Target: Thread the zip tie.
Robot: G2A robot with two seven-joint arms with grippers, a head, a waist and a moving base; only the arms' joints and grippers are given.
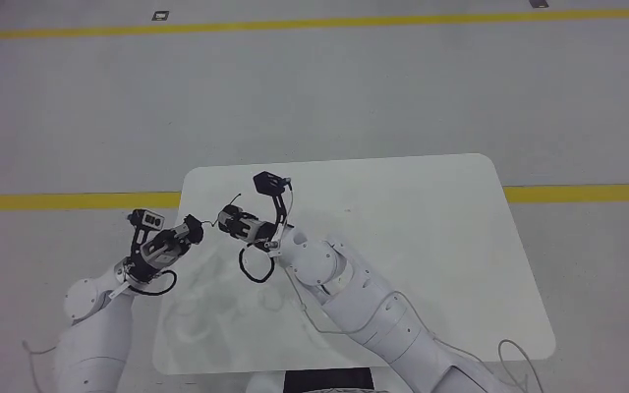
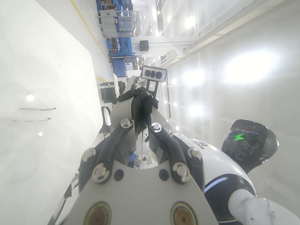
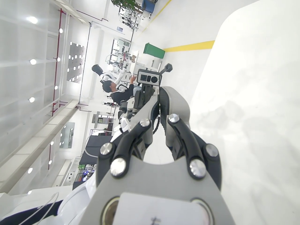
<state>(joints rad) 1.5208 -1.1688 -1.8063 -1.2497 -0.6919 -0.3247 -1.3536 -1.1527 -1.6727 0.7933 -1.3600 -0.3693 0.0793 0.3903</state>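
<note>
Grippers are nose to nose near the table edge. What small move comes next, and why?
Probably ease the left gripper toward the head of the zip tie. The right gripper pinches the strap with the head poking free beyond its tips. A small gap separates the two grippers, so threading looks not yet started.

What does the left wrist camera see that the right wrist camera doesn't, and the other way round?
Only the left wrist view: two thin black strips, likely spare zip ties, lying on the white table under clear plastic. Only the right wrist view: the black plastic zip tie clamped in the right gripper, its square head poking out beyond it, plus a green bin on the floor. Both: that table and the opposite arm's grey camera block, close ahead.
</note>
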